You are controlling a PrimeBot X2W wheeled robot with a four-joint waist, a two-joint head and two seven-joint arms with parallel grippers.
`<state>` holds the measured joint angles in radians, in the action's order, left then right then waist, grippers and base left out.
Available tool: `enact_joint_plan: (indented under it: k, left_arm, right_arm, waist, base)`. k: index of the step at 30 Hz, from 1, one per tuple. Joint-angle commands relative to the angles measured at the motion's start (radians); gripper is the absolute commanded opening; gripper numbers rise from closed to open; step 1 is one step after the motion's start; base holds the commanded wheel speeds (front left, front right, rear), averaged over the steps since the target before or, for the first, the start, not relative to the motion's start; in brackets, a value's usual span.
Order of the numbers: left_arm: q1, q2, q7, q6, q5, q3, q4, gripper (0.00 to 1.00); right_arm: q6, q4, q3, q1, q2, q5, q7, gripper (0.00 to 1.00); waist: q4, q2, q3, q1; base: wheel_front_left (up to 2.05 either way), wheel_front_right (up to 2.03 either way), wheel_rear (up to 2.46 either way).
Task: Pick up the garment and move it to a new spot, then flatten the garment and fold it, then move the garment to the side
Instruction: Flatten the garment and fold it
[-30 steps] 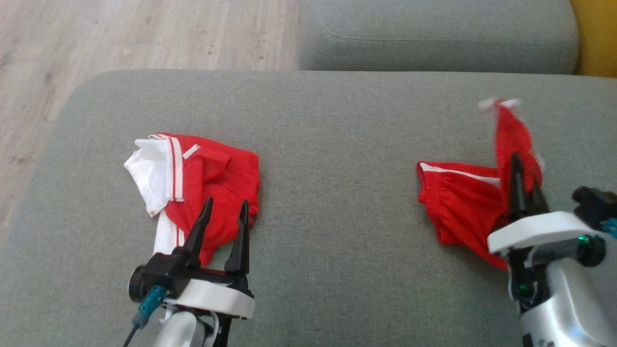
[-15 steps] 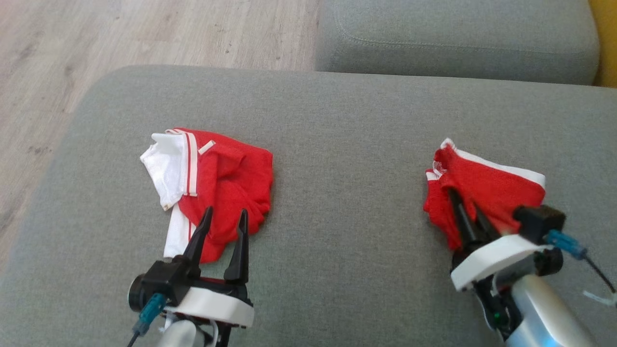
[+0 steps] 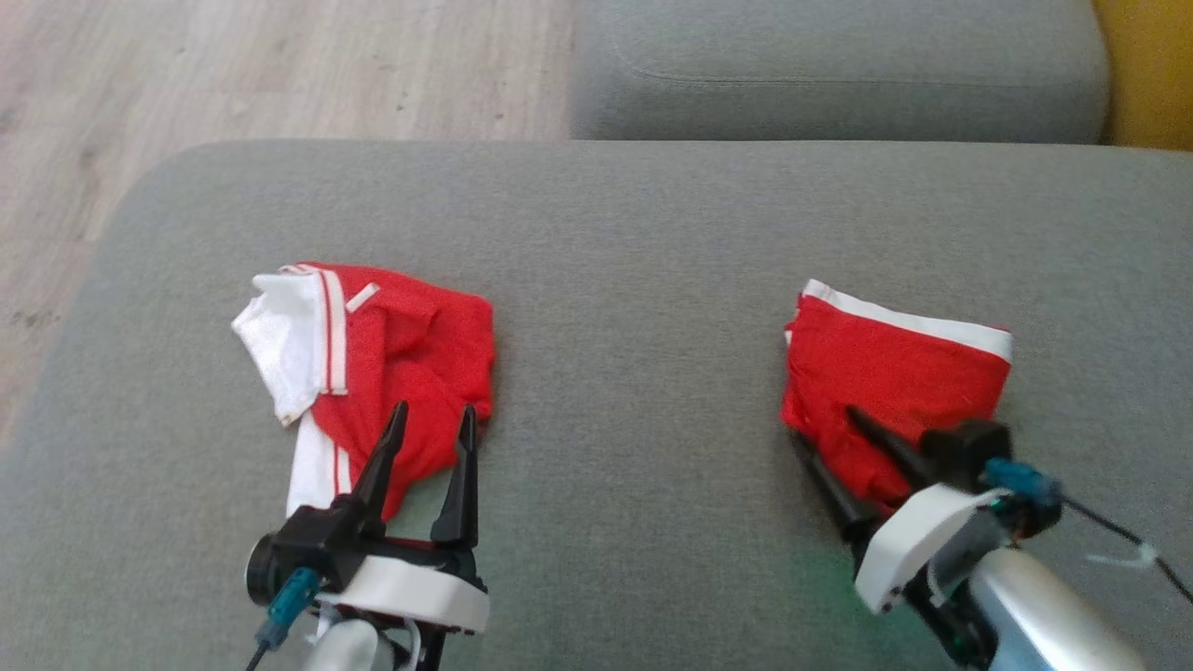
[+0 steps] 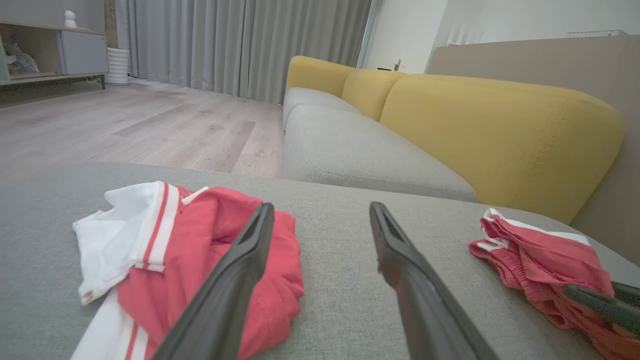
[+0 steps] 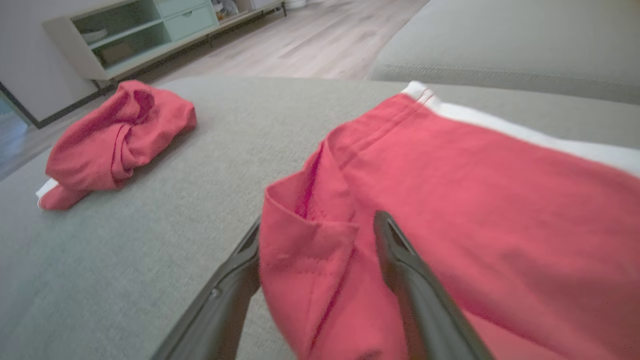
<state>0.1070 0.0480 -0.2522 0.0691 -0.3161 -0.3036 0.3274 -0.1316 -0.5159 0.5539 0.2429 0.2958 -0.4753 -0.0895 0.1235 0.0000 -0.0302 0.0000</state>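
left gripper [image 3: 435, 407] jaws apart over garment [image 3: 419, 345]; right gripper [image 3: 822, 424] jaws apart astride a fold of shorts [image 3: 895, 363]

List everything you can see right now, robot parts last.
near cushion: one, grey, under both clothes
garment: one, red with white sleeves, crumpled on the cushion's left
shorts: one, red with white band, on the cushion's right
sofa seat: one, grey, beyond the cushion
sofa backs: three, yellow, behind that seat
floor: pale wood, far left
curtains: grey, across the room
cabinet: one, pale, across the floor
left gripper: one, black, open, by the garment's near edge
right gripper: one, black, open, astride a shorts fold
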Motion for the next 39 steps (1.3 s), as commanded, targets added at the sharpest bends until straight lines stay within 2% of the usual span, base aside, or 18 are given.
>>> enact_joint_plan:
  k: [1, 6, 12, 15, 17, 22, 31, 32, 33, 39]
  left_arm:
    - [0.026, 0.002, -0.01, -0.005, -0.001, 0.037, -0.029, 1.0]
    - [0.033, 0.002, -0.01, -0.004, -0.008, 0.04, -0.055, 1.0]
    - [0.032, 0.002, -0.01, -0.006, -0.017, 0.039, -0.089, 1.0]
    - [0.028, 0.002, -0.01, -0.006, -0.018, 0.036, -0.101, 1.0]
    - [0.024, 0.002, -0.01, -0.006, -0.02, 0.035, -0.107, 1.0]
    - [0.016, 0.002, -0.01, -0.005, -0.03, 0.019, -0.104, 1.0]
    - [0.03, 0.002, -0.01, -0.001, -0.026, 0.003, -0.093, 1.0]
    - [0.034, 0.002, -0.01, -0.001, -0.025, 0.003, -0.092, 1.0]
    - [0.039, 0.002, -0.01, 0.0, -0.024, 0.002, -0.092, 1.0]
    - [0.073, 0.002, -0.01, 0.003, -0.025, -0.009, -0.089, 1.0]
  right_arm:
    - [0.001, 0.044, -0.011, 0.037, 0.02, -0.01, -0.018, 1.0]
    - [0.001, 0.135, -0.108, 0.015, 0.028, -0.034, -0.054, 1.0]
    - [0.001, 0.25, -0.237, -0.044, 0.008, 0.015, -0.096, 1.0]
    - [0.001, 0.275, -0.342, -0.086, -0.037, 0.069, -0.121, 1.0]
    - [0.001, 0.275, -0.421, -0.119, -0.09, 0.12, -0.134, 1.0]
    - [0.001, 0.279, -0.495, -0.191, -0.195, 0.22, -0.148, 1.0]
    - [0.001, 0.265, -0.56, -0.162, -0.235, 0.266, -0.145, 1.0]
    - [0.001, 0.258, -0.57, -0.149, -0.237, 0.269, -0.138, 0.44]
    - [0.001, 0.249, -0.58, -0.134, -0.238, 0.273, -0.13, 0.0]
    - [0.001, 0.149, -0.66, -0.024, -0.244, 0.297, -0.045, 0.0]
  waist:
    - [-0.017, 0.0, 0.002, 0.0]
    - [-0.06, 0.0, 0.008, 0.0]
    - [-0.111, 0.0, 0.011, 0.0]
    - [-0.134, 0.0, 0.009, 0.0]
    - [-0.147, 0.0, 0.009, 0.0]
    - [-0.162, 0.0, 0.003, 0.0]
    - [-0.142, 0.0, -0.029, 0.0]
    - [-0.134, 0.0, -0.038, 0.0]
    - [-0.125, 0.0, -0.047, 0.0]
    - [-0.064, 0.0, -0.121, 0.0]
  base:
    - [0.0, 0.0, 0.0]
    - [0.0, 0.0, 0.0]
    - [0.0, 0.0, 0.0]
    - [0.0, 0.0, 0.0]
    - [0.0, 0.0, 0.0]
    - [0.0, 0.0, 0.0]
    - [0.0, 0.0, 0.0]
    - [0.0, 0.0, 0.0]
    - [0.0, 0.0, 0.0]
    - [0.0, 0.0, 0.0]
